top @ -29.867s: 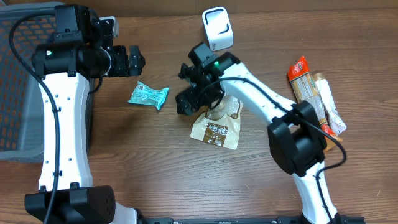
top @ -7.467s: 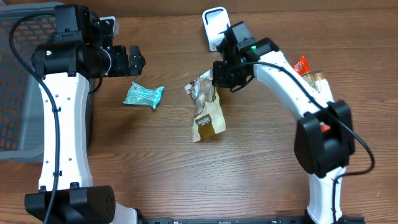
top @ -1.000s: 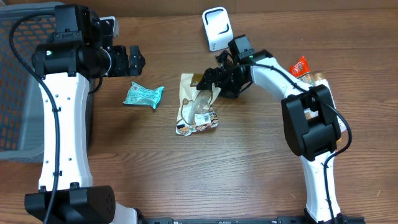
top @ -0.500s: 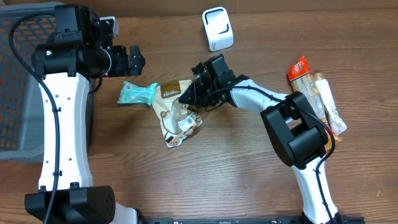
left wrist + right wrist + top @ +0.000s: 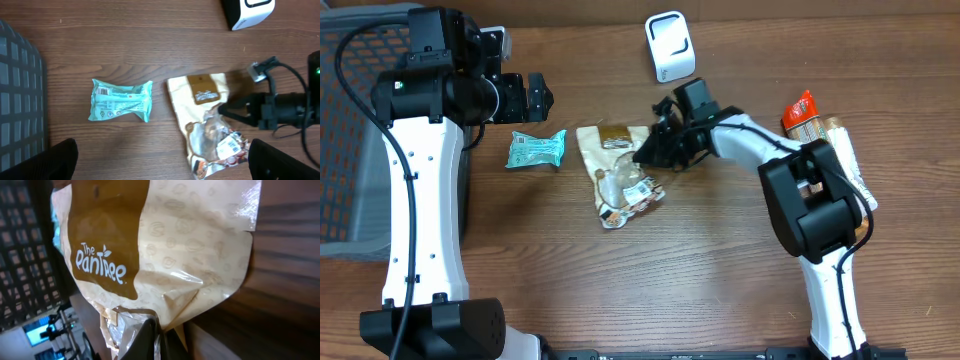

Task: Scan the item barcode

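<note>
The item, a cream and brown "The Pantree" snack bag (image 5: 618,170), lies crumpled on the wooden table, left of centre. A white barcode label (image 5: 227,146) faces up near its clear lower end. My right gripper (image 5: 647,157) is shut on the bag's right edge; in the right wrist view its fingers (image 5: 159,336) pinch the film of the bag (image 5: 165,245). The white scanner (image 5: 670,45) stands at the back, apart from the bag. My left gripper (image 5: 535,97) hangs open above the table's left side, holding nothing, its fingers (image 5: 50,160) wide apart.
A teal packet (image 5: 535,150) lies just left of the bag, also seen in the left wrist view (image 5: 120,100). A grey mesh basket (image 5: 350,130) stands at the far left. Several wrapped snack bars (image 5: 825,150) lie at the right edge.
My right gripper has shut on the bag's edge. It dragged the bag left and then partly back right; the teal packet was nudged left. The left arm has not moved.
</note>
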Available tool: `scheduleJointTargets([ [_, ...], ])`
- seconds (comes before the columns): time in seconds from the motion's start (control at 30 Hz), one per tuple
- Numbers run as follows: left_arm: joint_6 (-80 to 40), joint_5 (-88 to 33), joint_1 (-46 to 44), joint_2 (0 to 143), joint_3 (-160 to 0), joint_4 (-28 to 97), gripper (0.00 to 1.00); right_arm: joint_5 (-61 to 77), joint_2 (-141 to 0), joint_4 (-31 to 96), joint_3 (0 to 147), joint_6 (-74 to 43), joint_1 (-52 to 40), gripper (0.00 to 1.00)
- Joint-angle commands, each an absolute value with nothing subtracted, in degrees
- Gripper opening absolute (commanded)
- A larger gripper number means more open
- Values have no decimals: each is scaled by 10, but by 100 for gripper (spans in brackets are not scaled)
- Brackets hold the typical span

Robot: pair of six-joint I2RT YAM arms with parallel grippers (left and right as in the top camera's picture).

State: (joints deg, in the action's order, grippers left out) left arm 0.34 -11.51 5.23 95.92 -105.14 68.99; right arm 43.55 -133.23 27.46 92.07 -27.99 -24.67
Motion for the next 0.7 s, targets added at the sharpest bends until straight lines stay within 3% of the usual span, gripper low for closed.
scheduleJointTargets([
  [0.0,0,-114,48,959,-1060,688,100,323,-1314,331,935,-254,-235,4],
  [0.13,0,-114,48,959,-1060,688,100,220,-1280,403,942,-303,-236,4],
  [0.57,0,-114,48,959,-1060,688,100,181,-1273,452,942,-300,-236,4],
  [0.6,0,-114,48,959,-1060,688,100,180,-1273,451,942,-292,-236,14],
  [0.63,0,-114,48,959,-1060,688,100,180,-1273,449,942,-279,-235,37],
  [0.67,0,-114,48,959,-1060,688,100,180,-1273,447,942,-269,-234,49],
])
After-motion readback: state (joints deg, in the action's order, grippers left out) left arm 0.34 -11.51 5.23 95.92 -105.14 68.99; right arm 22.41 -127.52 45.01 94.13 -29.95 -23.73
